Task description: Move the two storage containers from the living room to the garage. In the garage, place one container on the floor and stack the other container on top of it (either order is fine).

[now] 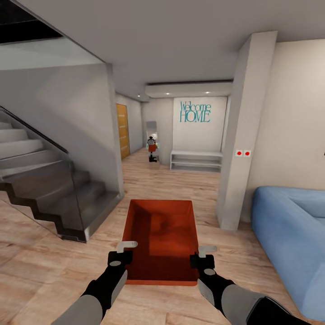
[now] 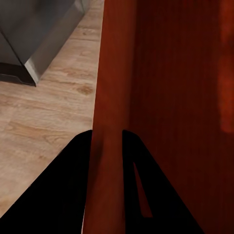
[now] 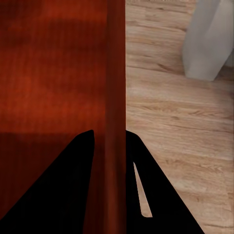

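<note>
The robot carries one orange-red, thin-walled, lidless rectangular storage container [image 1: 161, 239] out in front of itself, above the light wood plank floor [image 1: 40, 266]. The left end effector [image 1: 122, 253] is closed on the container's left wall, which runs between its dark fingers [image 2: 63, 195] in the wrist view. The right end effector [image 1: 202, 256] is clamped the same way on the right wall, one finger [image 3: 58, 185] inside and one outside.

To carry well, I would say both arms should stay level and the same width apart, so the thin walls neither flex nor slip. The path ahead looks like the hallway between the grey staircase with its glass balustrade [image 1: 54, 180] and the white square pillar [image 1: 246, 135]. Steering down the middle would keep the box off both, and off the blue sofa [image 1: 289, 239] at the right.

The second container cannot be made out for certain. A small reddish thing [image 1: 152, 148] far down the hallway is too tiny to identify. The sofa is cut off at the edge.
</note>
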Robot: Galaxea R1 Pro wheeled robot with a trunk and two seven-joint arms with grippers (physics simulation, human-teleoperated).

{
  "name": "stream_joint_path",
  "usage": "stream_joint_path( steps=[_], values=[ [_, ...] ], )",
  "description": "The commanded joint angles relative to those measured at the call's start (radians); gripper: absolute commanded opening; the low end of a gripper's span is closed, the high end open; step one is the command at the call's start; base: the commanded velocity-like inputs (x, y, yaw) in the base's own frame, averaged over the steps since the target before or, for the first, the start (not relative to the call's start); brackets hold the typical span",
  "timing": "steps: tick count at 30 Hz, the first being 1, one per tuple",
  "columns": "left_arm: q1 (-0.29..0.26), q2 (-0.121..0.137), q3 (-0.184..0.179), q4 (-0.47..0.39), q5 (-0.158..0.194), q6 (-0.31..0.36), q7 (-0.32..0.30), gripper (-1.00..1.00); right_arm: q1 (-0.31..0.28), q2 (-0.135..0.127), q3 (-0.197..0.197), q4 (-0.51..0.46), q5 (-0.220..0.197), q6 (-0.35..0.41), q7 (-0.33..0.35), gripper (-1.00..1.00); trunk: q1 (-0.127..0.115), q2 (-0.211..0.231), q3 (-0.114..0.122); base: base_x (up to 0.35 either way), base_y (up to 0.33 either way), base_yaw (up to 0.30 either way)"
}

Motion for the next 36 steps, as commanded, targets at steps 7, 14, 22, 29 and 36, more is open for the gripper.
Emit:
stream_joint_path(
  steps=[7, 14, 22, 29, 36],
  values=[
    [-0.001, -0.001, 0.076, -0.002, -0.013, 0.009, 0.006, -1.0, -0.001, 0.0, -0.014, -0.004, 0.013, 0.001, 0.002, -1.0, 0.001, -0.001, -0.002, 0.321, 0.0, 0.0],
    [-0.001, -0.001, 0.076, -0.002, -0.013, 0.009, 0.006, -1.0, -0.001, 0.0, -0.014, -0.004, 0.013, 0.001, 0.002, -1.0, 0.001, -0.001, -0.002, 0.321, 0.0, 0.0],
    [-0.001, -0.001, 0.076, -0.002, -0.013, 0.009, 0.005, -1.0, -0.001, 0.0, -0.014, -0.004, 0.013, 0.001, 0.002, -1.0, 0.001, -0.001, -0.002, 0.321, 0.0, 0.0],
    [-0.001, -0.001, 0.076, -0.002, -0.013, 0.009, 0.005, -1.0, -0.001, 0.0, -0.014, -0.004, 0.013, 0.001, 0.002, -1.0, 0.001, -0.001, -0.002, 0.321, 0.0, 0.0],
    [-0.001, -0.001, 0.076, -0.002, -0.013, 0.009, 0.005, -1.0, -0.001, 0.0, -0.014, -0.004, 0.013, 0.001, 0.002, -1.0, 0.001, -0.001, -0.002, 0.321, 0.0, 0.0]
  ],
)
